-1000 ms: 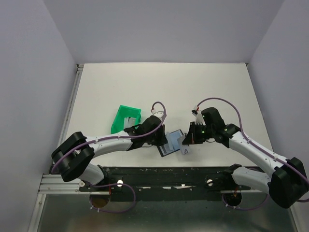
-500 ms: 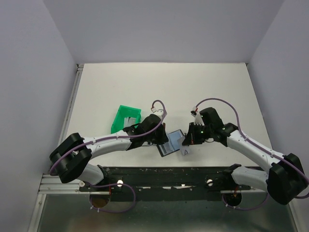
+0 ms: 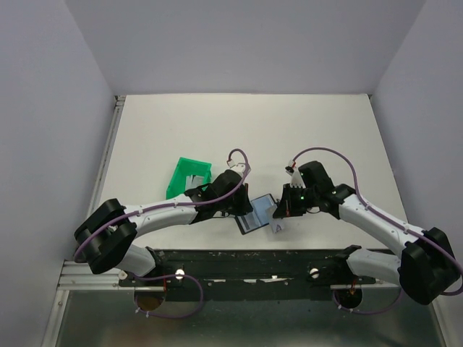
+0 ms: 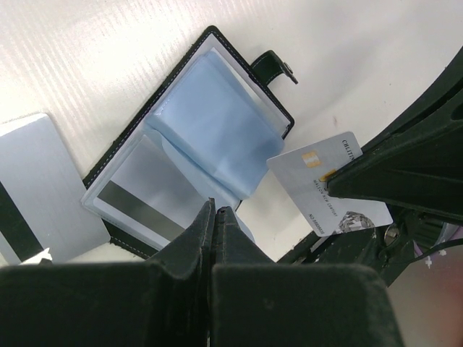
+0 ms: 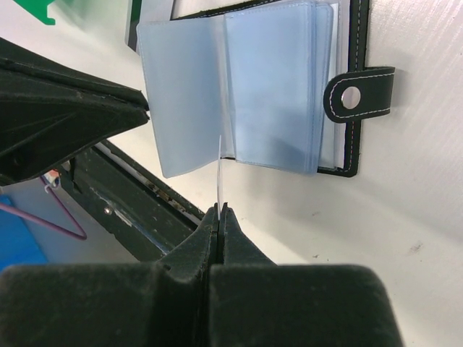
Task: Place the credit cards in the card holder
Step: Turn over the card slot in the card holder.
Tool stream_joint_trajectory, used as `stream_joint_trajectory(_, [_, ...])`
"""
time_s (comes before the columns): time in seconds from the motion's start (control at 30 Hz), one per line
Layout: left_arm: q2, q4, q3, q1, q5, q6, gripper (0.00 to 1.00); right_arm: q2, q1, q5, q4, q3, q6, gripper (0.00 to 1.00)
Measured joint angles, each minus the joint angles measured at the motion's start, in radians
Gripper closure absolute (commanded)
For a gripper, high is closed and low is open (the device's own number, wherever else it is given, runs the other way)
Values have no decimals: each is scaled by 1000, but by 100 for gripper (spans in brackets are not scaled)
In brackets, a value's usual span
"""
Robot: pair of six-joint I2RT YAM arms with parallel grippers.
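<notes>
The black card holder (image 3: 255,217) lies open near the table's front edge, its pale blue plastic sleeves (image 4: 217,119) fanned up. My left gripper (image 4: 215,210) is shut on the edge of one sleeve and holds it lifted. My right gripper (image 5: 219,210) is shut on a white credit card (image 4: 325,191). That card is seen edge-on in the right wrist view (image 5: 219,170), its top edge at the fold between the sleeves. A silvery card with a dark stripe (image 4: 137,206) sits in a sleeve. Another silvery-grey card (image 4: 43,191) lies on the table beside the holder.
A green plastic bin (image 3: 189,178) stands just left of the left gripper (image 3: 242,207). The black front rail (image 3: 253,259) runs close below the holder. The holder's strap with its stud hole (image 5: 354,96) sticks out on the right gripper's (image 3: 278,214) side.
The right gripper has stayed in place with the card. The left gripper has stayed in place on the sleeve.
</notes>
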Motion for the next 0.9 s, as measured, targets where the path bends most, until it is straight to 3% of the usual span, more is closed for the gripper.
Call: stream_joint_trajectory(0.9, [0,2,-11,0,11,8,100,26,1,-4,34,-14,-12,99])
